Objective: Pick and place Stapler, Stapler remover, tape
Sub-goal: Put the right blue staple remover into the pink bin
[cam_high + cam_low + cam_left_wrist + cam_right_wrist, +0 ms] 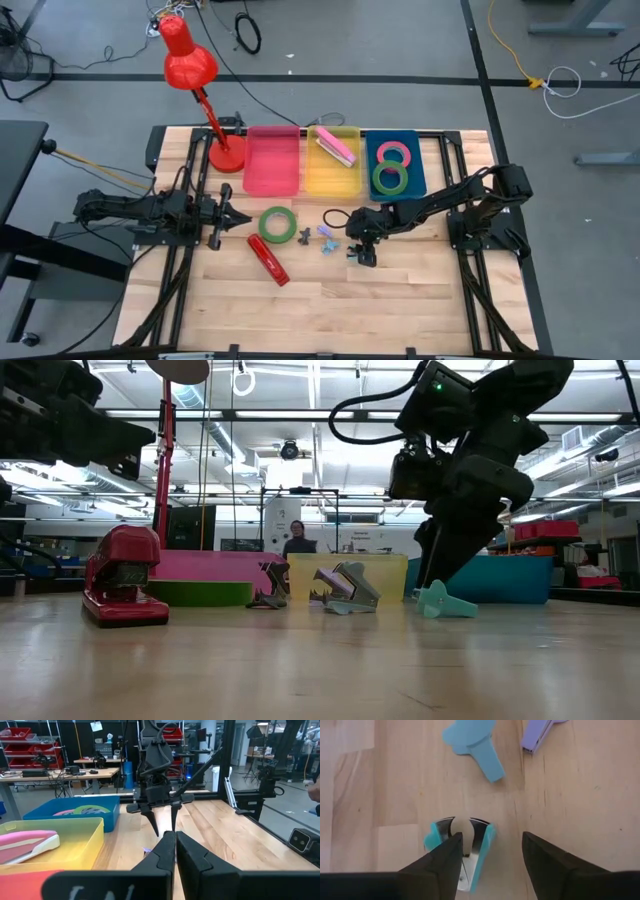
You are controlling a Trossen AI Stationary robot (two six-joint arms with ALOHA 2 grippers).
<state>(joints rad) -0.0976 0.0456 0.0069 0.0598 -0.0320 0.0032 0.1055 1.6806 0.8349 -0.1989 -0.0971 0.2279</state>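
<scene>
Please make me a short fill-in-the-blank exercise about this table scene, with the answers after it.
1. The pink stapler lies in the ____ plastic bin.
2. The blue plastic bin holds ____ rings of tape.
3. The red desk lamp stands beside the ____ bin.
4. The right gripper hangs above a teal ____.

Answers: yellow; two; pink; staple remover

red stapler point(268, 259), green tape point(277, 224) (flat), staple removers point(326, 239) on table.
</scene>
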